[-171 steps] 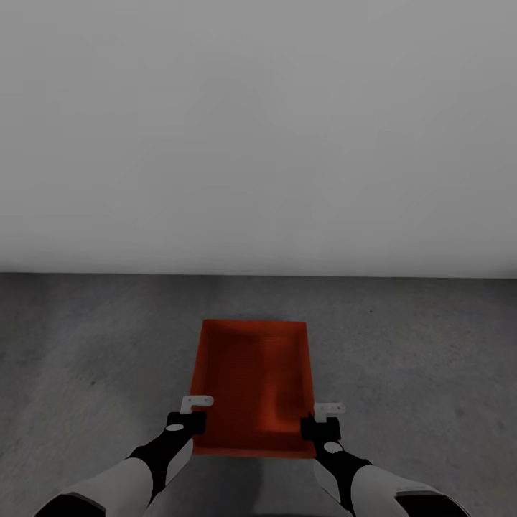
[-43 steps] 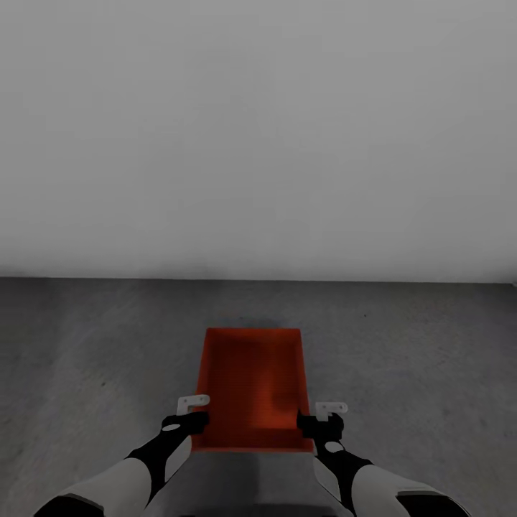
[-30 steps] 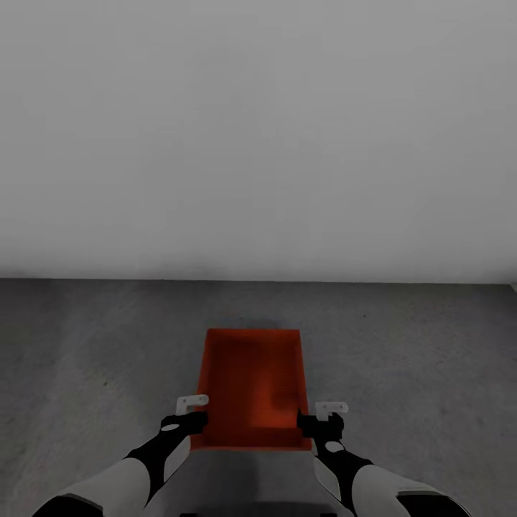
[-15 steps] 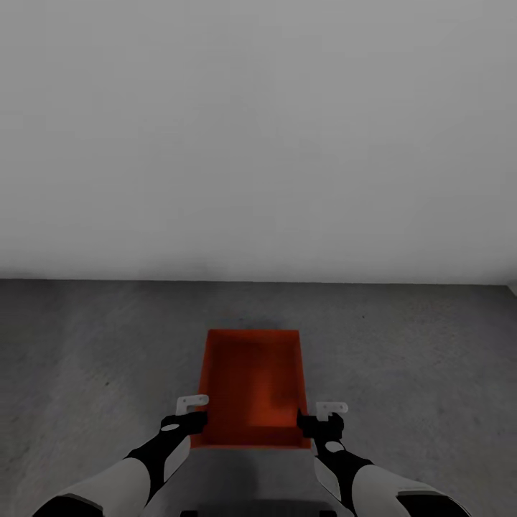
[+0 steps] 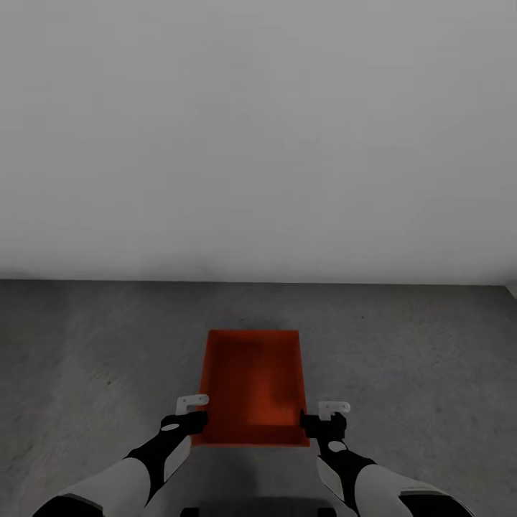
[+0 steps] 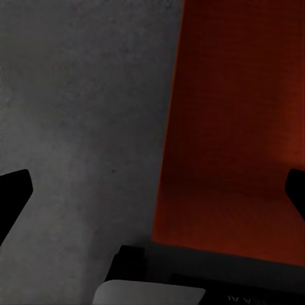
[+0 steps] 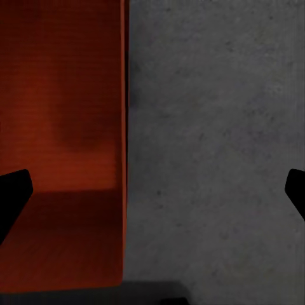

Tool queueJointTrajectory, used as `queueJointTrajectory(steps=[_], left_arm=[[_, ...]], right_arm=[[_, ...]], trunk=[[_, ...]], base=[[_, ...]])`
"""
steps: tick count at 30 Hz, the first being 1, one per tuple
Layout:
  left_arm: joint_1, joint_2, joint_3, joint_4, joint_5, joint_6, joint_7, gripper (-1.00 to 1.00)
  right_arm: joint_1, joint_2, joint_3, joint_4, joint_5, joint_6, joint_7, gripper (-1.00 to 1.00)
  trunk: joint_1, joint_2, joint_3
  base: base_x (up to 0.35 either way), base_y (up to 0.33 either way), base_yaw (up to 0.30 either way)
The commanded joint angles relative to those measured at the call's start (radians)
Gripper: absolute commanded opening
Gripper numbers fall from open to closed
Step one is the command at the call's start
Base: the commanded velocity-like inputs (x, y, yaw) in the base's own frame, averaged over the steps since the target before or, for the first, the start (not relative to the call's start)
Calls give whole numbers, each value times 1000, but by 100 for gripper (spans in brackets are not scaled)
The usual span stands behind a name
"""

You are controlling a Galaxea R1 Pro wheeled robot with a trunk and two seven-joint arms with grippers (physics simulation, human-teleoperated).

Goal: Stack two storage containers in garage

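In the left wrist view, the two black fingers [image 6: 14, 194] of the left gripper [image 6: 152, 197] sit far apart, one at each edge of the picture, so this gripper is wide open. The long side wall of the red box [image 6: 235, 127] runs between them, with one finger over the floor [image 6: 76, 114] and the other over the inside of the box. In the right wrist view it looks the same: the fingers [image 7: 14, 190] of the right gripper [image 7: 152, 190] are spread wide, and the other side wall of the box [image 7: 60, 127] runs between them. I cannot tell if any finger touches the wall. From the head view, the left gripper [image 5: 192, 413] is at the near left corner of the box [image 5: 253, 384] and the right gripper [image 5: 324, 416] is at the near right corner. The box is open on top, and its long sides point away from the robot. It is low over the dark grey floor [image 5: 416, 359], but I cannot tell if it rests on it. Past the box, the floor meets a plain pale grey wall [image 5: 258, 136]. The two black and white arms [image 5: 151, 459] reach out to the box from the bottom of the picture.
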Motion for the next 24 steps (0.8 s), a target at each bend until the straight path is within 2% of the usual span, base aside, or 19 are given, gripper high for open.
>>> queueJointTrajectory(steps=[1,21,24], left_arm=[[0,0,-9,0,9,-2,5,100],[0,0,-9,0,9,-2,5,100],[0,0,-9,-1,9,-2,5,100]], right_arm=[[-1,0,-4,1,11,-2,-5,100],[-1,-2,-4,1,14,-2,-4,100],[-1,-2,-4,1,14,-2,-4,100]], trunk=[[-4,6,2],[-80,146,65],[-80,146,65]], base=[[0,0,0],[0,0,0],[0,0,0]])
